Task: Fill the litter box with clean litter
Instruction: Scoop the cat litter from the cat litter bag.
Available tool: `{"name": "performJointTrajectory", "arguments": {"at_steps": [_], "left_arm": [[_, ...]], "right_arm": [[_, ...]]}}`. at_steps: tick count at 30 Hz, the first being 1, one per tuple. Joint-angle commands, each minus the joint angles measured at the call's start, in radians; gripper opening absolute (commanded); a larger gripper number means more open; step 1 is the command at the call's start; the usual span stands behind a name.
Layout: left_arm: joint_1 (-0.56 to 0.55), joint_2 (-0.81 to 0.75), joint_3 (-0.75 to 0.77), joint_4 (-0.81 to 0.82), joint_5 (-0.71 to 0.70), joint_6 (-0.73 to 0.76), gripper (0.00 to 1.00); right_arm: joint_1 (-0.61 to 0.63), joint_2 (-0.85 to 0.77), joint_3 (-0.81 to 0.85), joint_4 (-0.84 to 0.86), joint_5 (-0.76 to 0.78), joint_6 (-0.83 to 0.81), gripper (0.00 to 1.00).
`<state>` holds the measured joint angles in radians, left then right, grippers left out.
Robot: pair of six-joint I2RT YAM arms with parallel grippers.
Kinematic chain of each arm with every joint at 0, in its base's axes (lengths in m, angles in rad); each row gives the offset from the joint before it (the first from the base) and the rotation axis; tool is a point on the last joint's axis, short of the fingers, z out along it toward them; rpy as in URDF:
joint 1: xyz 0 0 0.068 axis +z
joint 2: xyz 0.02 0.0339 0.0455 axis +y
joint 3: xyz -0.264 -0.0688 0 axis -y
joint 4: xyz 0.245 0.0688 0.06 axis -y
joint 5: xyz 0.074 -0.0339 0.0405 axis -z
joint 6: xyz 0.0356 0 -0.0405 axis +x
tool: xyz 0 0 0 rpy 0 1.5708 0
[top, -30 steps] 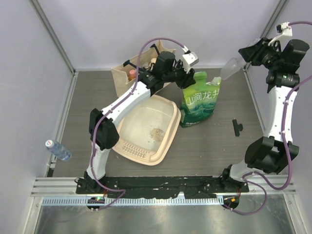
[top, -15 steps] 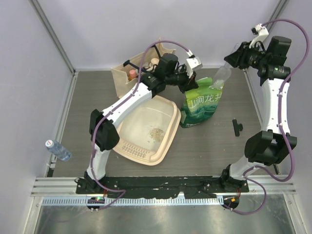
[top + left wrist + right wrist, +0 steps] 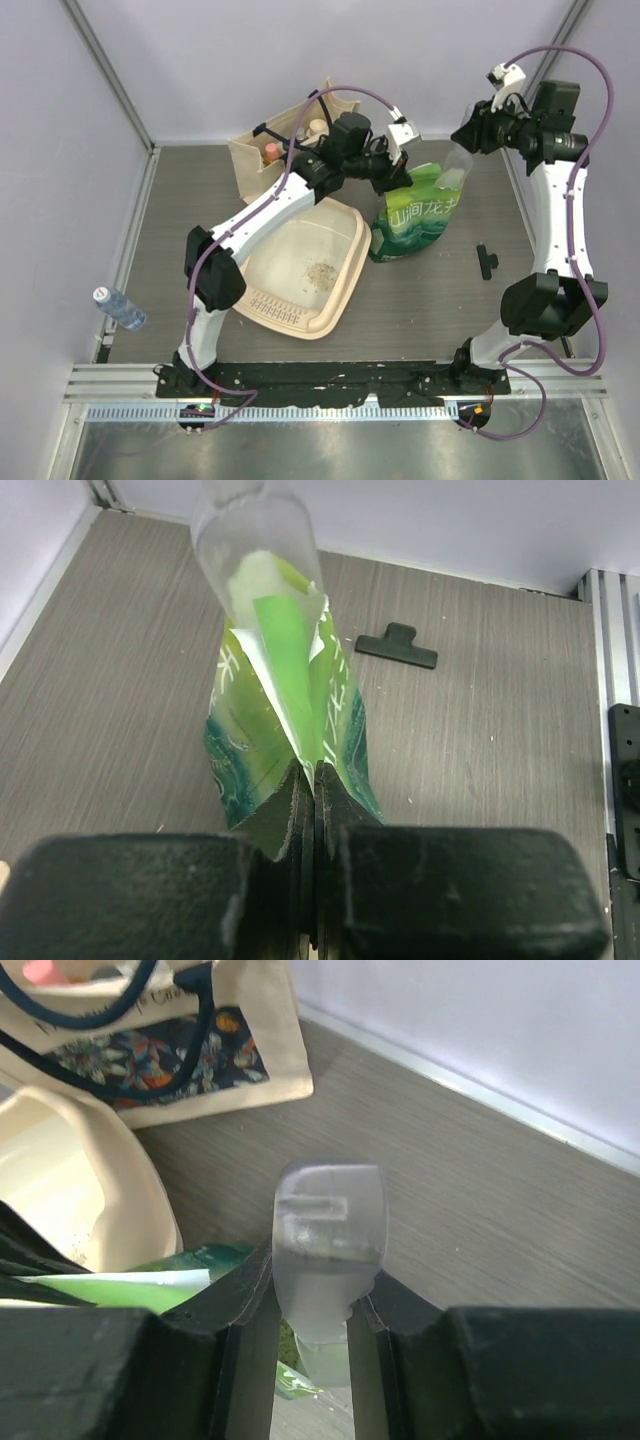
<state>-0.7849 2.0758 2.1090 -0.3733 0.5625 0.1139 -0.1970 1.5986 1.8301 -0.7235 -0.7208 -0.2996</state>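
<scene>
The cream litter box (image 3: 262,258) lies left of centre, with a small patch of clean litter (image 3: 320,273) on its floor. A green litter bag (image 3: 412,218) stands upright just right of it. My left gripper (image 3: 402,172) is shut on the bag's top edge (image 3: 313,742), pinching the thin film between its pads. My right gripper (image 3: 478,130) is shut on the handle of a clear plastic scoop (image 3: 328,1222). The scoop's bowl (image 3: 252,528) hangs right over the bag's open mouth (image 3: 285,640).
A beige tote bag (image 3: 268,150) with dark handles stands behind the litter box, also in the right wrist view as the tote bag (image 3: 160,1040). A black clip (image 3: 487,262) lies right of the green bag. A water bottle (image 3: 120,308) lies at the left edge.
My left gripper has shut on the bag's top edge. My right arm has swung left and down, bringing the scoop from just above and right of the bag to its mouth.
</scene>
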Motion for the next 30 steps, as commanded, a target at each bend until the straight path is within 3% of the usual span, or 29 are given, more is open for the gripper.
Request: {"name": "performJointTrajectory", "arguments": {"at_steps": [1, 5, 8, 20, 26, 30], "left_arm": [[-0.028, -0.079, 0.028, -0.015, 0.048, 0.001, 0.0], [-0.031, -0.08, 0.022, -0.026, 0.03, 0.015, 0.0], [-0.03, -0.083, 0.013, -0.036, 0.019, 0.036, 0.0], [-0.03, -0.097, 0.008, -0.039, 0.013, 0.046, 0.0], [-0.03, -0.094, -0.001, -0.044, 0.005, 0.056, 0.0], [-0.028, -0.086, 0.002, -0.045, -0.006, 0.064, 0.0]], "right_arm": [[0.03, -0.066, -0.163, 0.089, 0.084, -0.029, 0.01], [0.028, -0.158, -0.409, 0.368, 0.129, 0.065, 0.01], [0.03, -0.193, -0.526, 0.443, 0.161, 0.065, 0.01], [0.018, -0.288, -0.65, 0.608, 0.239, 0.022, 0.01], [0.014, -0.287, -0.843, 0.627, 0.282, -0.012, 0.01], [0.005, -0.266, -0.904, 0.635, 0.314, 0.153, 0.01]]}}
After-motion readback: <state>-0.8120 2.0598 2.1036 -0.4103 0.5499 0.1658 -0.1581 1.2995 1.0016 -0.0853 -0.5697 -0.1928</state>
